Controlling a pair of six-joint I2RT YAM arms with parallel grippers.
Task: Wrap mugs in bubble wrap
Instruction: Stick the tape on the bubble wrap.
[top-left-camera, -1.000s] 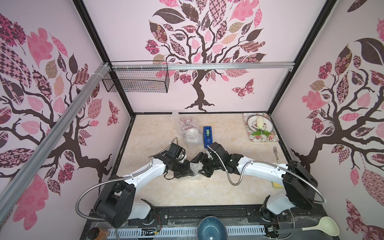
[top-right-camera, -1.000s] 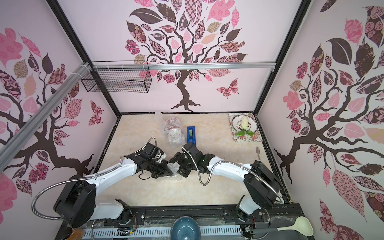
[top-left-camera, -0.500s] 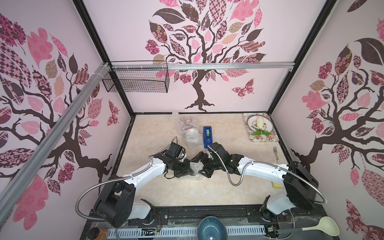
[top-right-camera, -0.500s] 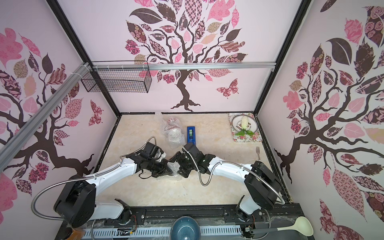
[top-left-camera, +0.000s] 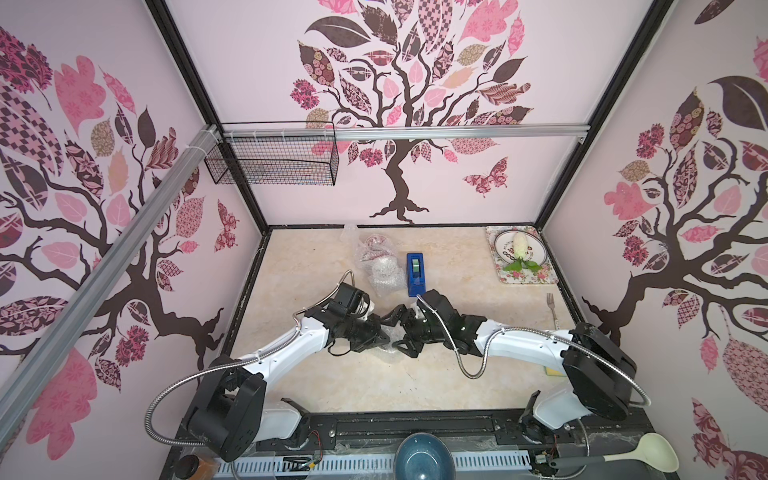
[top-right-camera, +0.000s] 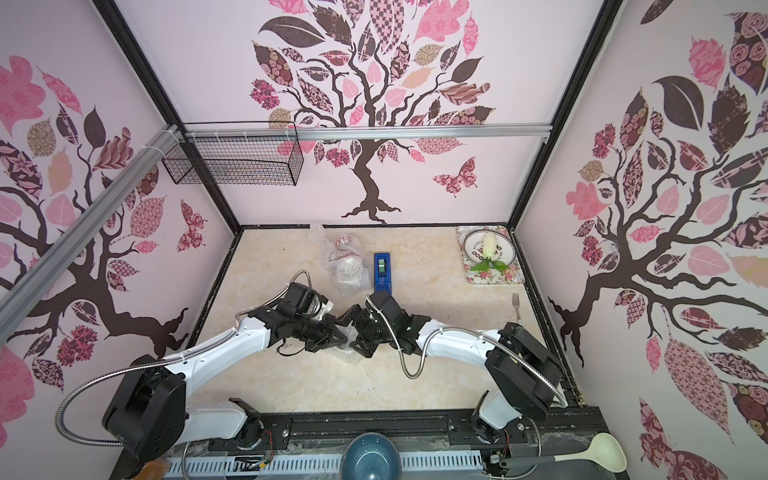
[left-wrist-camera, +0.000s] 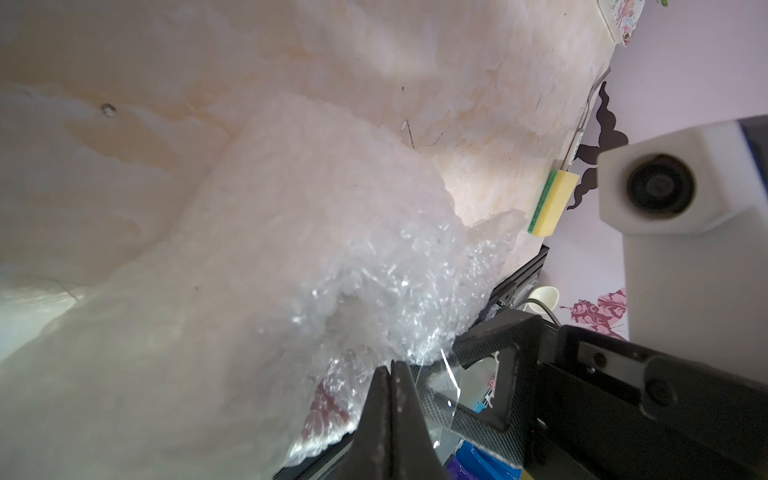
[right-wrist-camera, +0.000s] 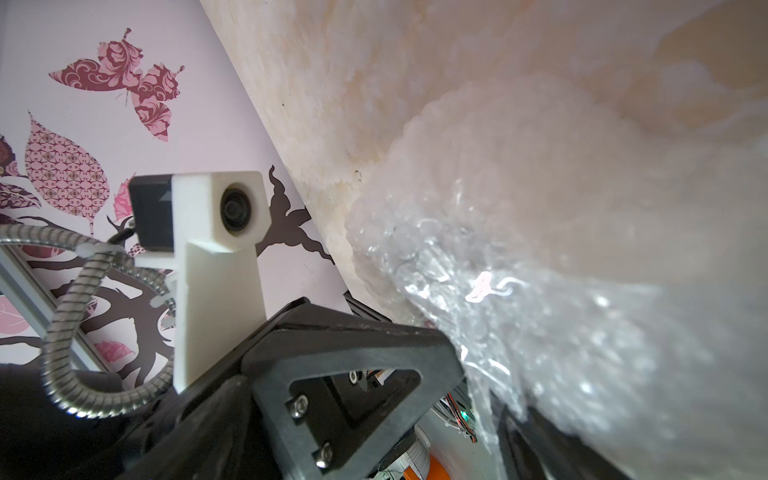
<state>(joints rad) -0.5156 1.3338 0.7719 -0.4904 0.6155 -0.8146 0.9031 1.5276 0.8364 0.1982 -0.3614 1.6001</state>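
Bench (top-left-camera: 374, 386): marble-look top, and both my claws meet over its middle.
Floral tray (top-left-camera: 528, 277): in the bench's far right corner.
Bubble wrap (left-wrist-camera: 332, 232): a loose, crumpled sheet mounded on the middle of the bench, between my two claws. I cannot tell what it covers.
Wrapped mugs: two bundles at the back of the bench, touching each other. The farther one (top-left-camera: 374, 246) shows reddish through the film. The nearer one (top-left-camera: 385, 272) is pale.
Blue tape dispenser (top-left-camera: 415, 272): just beside the nearer bundle, on its right.
Right claw (top-left-camera: 398, 334): spread wide, with the wrap bulging between its fingers. I cannot tell whether the pads touch it.
Left claw (left-wrist-camera: 390, 370): tips pressed together at the wrap's crinkled edge. I cannot tell whether film is pinched between them.
Fork (top-left-camera: 552, 307): near the bench's right edge, well apart from the wrap.
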